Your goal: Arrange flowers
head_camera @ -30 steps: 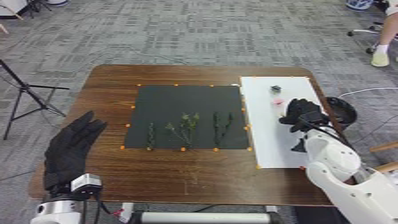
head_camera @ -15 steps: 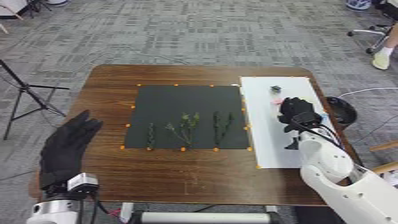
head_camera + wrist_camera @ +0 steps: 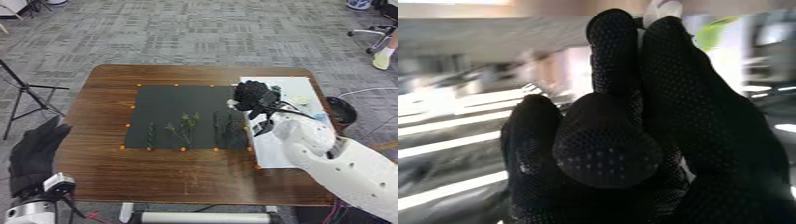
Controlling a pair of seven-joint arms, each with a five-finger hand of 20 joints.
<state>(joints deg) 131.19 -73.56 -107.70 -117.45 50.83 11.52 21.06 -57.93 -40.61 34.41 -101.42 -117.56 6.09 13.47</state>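
My right hand [image 3: 256,96] is over the seam between the black sheet [image 3: 169,102] and the white sheet [image 3: 280,155], with its fingers curled round a small whitish flower [image 3: 233,104]. The right wrist view has my right hand [image 3: 607,145] with a whitish piece [image 3: 664,9] at its fingertips and a blurred green patch beside it. Green stems [image 3: 185,129] lie on the lower part of the black sheet. A pale yellowish flower [image 3: 302,100] and a bluish piece [image 3: 320,116] rest on the white sheet. Over the table's left edge, my left hand [image 3: 34,150] is open.
The brown table [image 3: 169,175] has bare wood below the sheets. Small orange markers line the sheets' edges. A black bin [image 3: 342,111] stands past the table's right edge, and a tripod [image 3: 31,95] stands on the floor at the left.
My right hand has moved left from the white sheet towards the black sheet, carrying the whitish flower. My left hand has shifted slightly left and down.
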